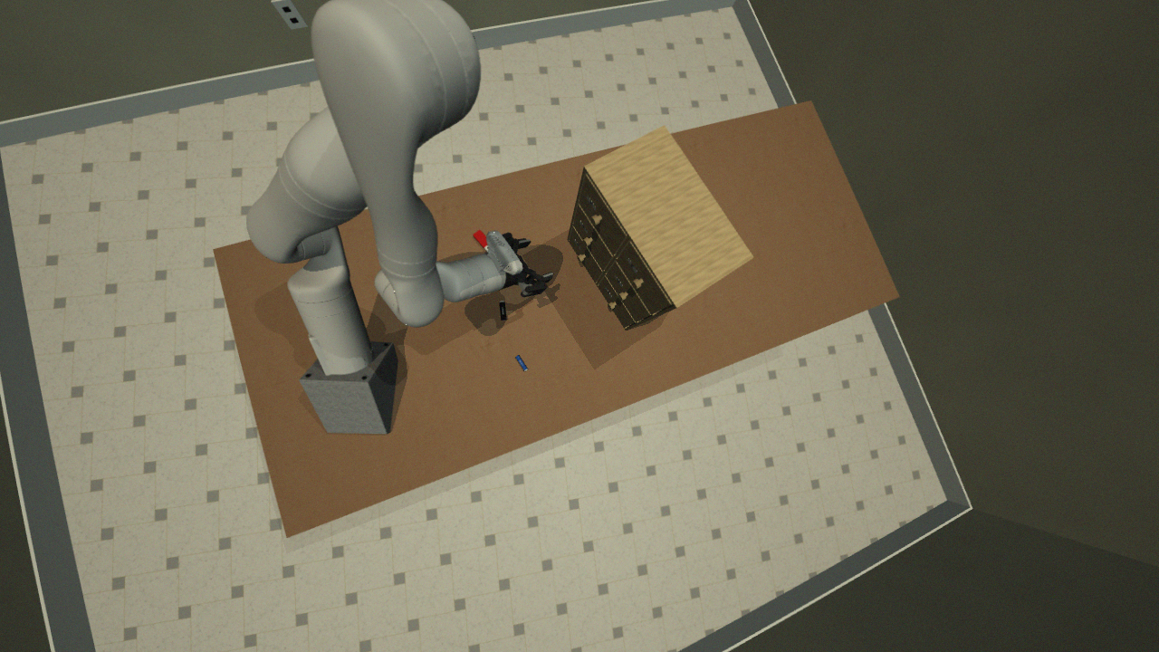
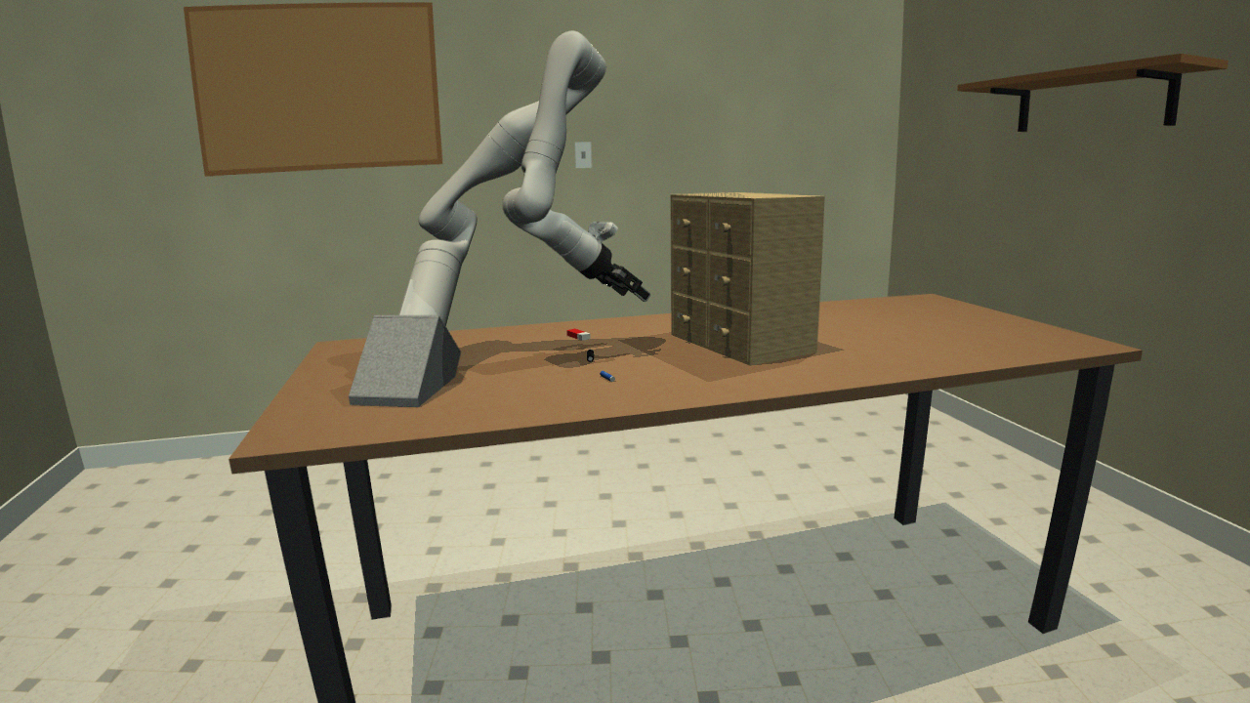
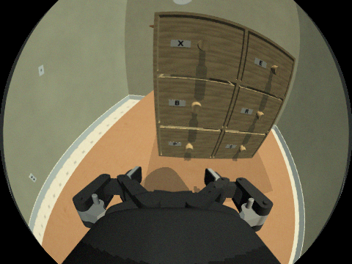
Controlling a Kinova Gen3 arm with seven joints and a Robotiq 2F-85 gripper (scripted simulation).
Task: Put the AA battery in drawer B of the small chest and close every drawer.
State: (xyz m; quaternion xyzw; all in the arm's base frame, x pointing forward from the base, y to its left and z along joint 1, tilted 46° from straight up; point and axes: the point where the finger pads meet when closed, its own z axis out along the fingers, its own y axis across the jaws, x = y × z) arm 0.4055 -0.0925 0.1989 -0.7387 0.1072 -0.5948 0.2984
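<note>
Battery (image 1: 522,363): small blue cylinder with a pale tip, lying flat on the table (image 1: 729,349); in the top view its long axis runs diagonally, upper-left to lower-right. Which end is the pale one cannot be told there. It lies apart from the gripper (image 1: 536,263), on the side nearer the table's front edge, past a black cylinder (image 1: 502,310).

Gripper: fingers spread fully, empty, raised above the table, facing the chest (image 1: 660,215). All drawers look pushed in.

chest (image 1: 664,218): on the bench (image 1: 794,243)
tool (image 1: 536,263): above bench, facing the drawers
battery (image 1: 522,363): on bench, about midway between arm base (image 1: 349,398) and chest
</note>
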